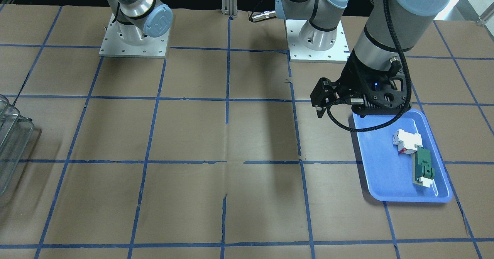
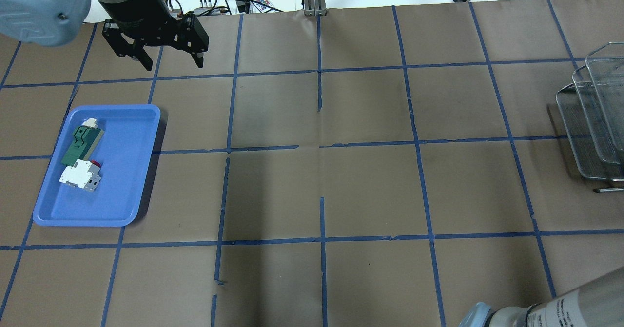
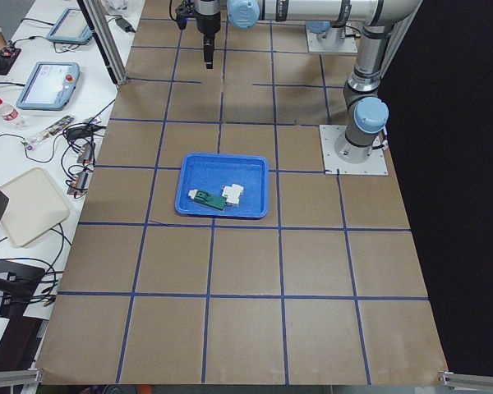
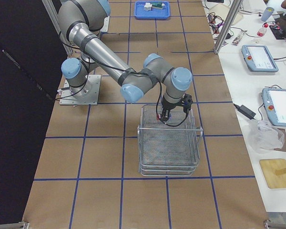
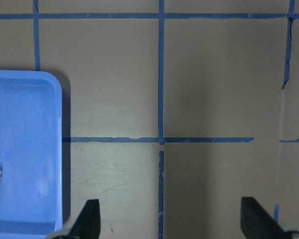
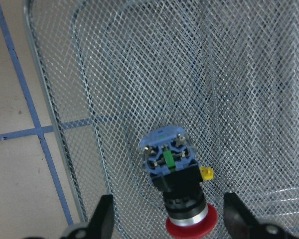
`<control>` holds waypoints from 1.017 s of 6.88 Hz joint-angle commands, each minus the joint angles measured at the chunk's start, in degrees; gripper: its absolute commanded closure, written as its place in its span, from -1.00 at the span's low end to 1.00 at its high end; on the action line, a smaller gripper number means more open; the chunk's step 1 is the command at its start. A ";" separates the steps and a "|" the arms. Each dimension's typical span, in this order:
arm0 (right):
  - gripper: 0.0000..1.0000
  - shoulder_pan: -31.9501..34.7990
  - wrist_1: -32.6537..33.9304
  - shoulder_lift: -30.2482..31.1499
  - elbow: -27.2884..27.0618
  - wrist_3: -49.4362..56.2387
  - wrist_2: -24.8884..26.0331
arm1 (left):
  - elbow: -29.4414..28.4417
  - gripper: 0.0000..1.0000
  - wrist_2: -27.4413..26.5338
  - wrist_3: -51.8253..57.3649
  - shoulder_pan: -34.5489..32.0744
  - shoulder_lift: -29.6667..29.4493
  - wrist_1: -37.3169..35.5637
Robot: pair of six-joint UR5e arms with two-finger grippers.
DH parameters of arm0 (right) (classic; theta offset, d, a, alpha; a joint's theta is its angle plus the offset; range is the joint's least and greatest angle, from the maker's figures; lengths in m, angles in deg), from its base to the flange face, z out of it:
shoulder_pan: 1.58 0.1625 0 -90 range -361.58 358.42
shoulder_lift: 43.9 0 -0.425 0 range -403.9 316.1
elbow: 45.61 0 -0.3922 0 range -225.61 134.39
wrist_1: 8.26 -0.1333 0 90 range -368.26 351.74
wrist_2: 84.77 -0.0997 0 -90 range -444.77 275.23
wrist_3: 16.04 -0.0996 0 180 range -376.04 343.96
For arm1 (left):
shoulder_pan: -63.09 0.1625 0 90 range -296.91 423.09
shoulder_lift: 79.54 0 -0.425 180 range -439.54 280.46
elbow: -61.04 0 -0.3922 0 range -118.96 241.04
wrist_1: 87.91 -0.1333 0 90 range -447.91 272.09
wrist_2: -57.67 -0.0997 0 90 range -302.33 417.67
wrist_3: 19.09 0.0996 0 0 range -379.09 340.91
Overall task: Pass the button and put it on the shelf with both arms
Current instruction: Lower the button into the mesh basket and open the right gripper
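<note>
Left edge of surface: blue tray (image 2: 141,171) is sitting there, carrying the white-and-red block (image 2: 80,176) and the green-and-white part (image 2: 80,142), which are touching each other. The left tool (image 2: 173,65) is hovering above bare surface just past the tray's far corner, with its fingers spread wide and gripping nothing.

Right edge of surface: the shelf (image 6: 214,74) is standing there. The right tool (image 6: 169,211) is hanging over the top tier, its fingers apart on either side of the button (image 6: 172,167), neither touching it. The button is lying on its side on the mesh, close to the tier's rim, red cap toward the tool.

Judgement: placing looks nearly done, and the step in hand is clearing the right tool. Best to lift straight up with the fingers kept spread. Any sideways drift could clip the cap, and the round body looks likely to roll. Watch the wire rim for snags.
</note>
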 commanded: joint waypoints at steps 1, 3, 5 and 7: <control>-1.00 0.00 -0.78 0.58 0.00 0.09 0.27 | 0.00 -1.00 0.17 0.10 0.00 0.06 0.26; -1.00 0.69 -4.01 5.99 0.18 -0.09 0.27 | 0.00 -1.00 0.35 0.10 0.00 0.24 0.52; -1.00 7.42 -8.95 12.34 -0.43 -7.32 0.35 | 0.00 -1.00 0.18 0.10 -0.09 0.32 0.52; -1.00 18.67 -13.32 14.64 -0.96 -19.63 0.27 | 0.00 -1.00 0.00 0.10 -0.17 0.85 0.69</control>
